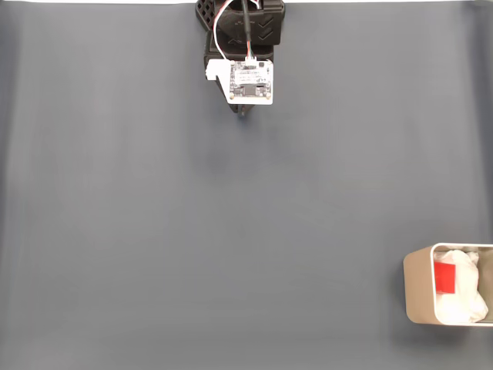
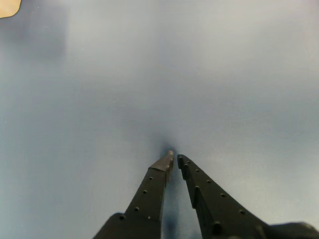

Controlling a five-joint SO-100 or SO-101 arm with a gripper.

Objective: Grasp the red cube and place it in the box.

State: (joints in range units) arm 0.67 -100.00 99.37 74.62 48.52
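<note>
Red cube (image 1: 444,277) is seen already inside the box (image 1: 417,289), lying on the white wrinkly padding (image 1: 466,304) against the box's left wall in the fixed view. Box is set at the lower right corner of the grey table surface (image 1: 231,231), partly cut off by the frame's right edge. Placement is judged done; nothing is left on the open surface to grasp.

Arm (image 1: 245,31) is parked at the middle of the top edge of the surface, well apart from the box. This is read as a rest pose, folded back to keep the workspace free.

Gripper (image 2: 174,159) is seen in the wrist view with fingers drawn nearly together, only a thin gap left at the tips, nothing held between them. Tips are pointed down close to the bare surface; contact cannot be told.

Room for moving: the whole middle of the surface between arm and box is unobstructed. A pale object (image 2: 9,7) is clipped at the wrist view's top left corner; it cannot be identified.
</note>
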